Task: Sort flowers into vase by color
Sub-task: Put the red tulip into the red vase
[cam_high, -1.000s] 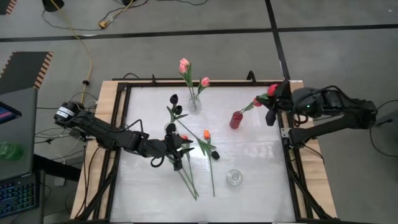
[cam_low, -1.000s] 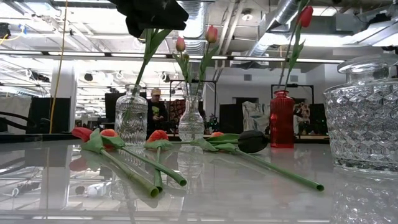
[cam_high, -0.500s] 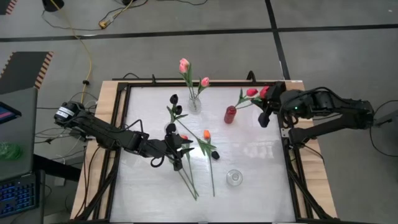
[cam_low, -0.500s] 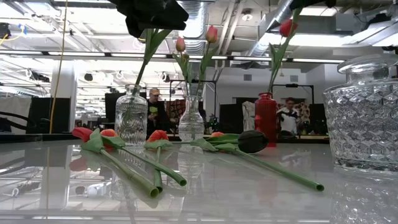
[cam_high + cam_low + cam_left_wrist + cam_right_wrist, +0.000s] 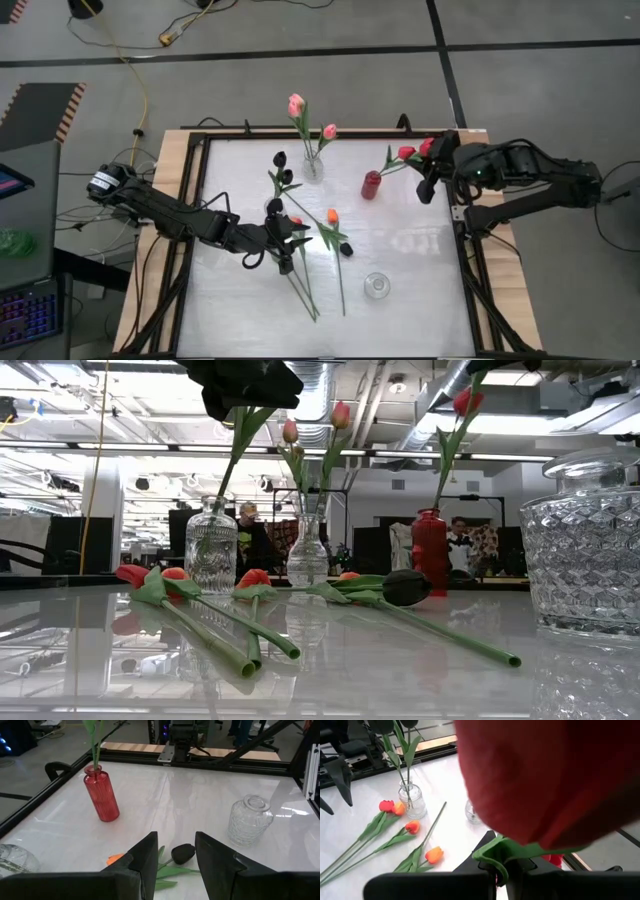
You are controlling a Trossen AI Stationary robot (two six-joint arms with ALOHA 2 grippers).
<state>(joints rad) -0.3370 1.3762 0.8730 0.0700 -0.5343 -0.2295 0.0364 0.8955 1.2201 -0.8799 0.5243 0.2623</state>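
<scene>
Two arms work over the white surface [image 5: 420,290]. The right gripper [image 5: 430,165], near the far right corner, is clamped on a red tulip [image 5: 428,147] by its stem. Just beside it stands the red vase [image 5: 371,185], with another red tulip [image 5: 405,153] leaning out of it. The left gripper [image 5: 287,255] hovers near the middle with fingers apart, above loose tulips [image 5: 325,245] lying on the surface. Pink tulips [image 5: 297,105] stand in a clear vase [image 5: 313,168] by the far edge, and black tulips [image 5: 280,160] in another glass vase [image 5: 273,206]. An empty glass vase [image 5: 376,286] sits toward the near edge.
</scene>
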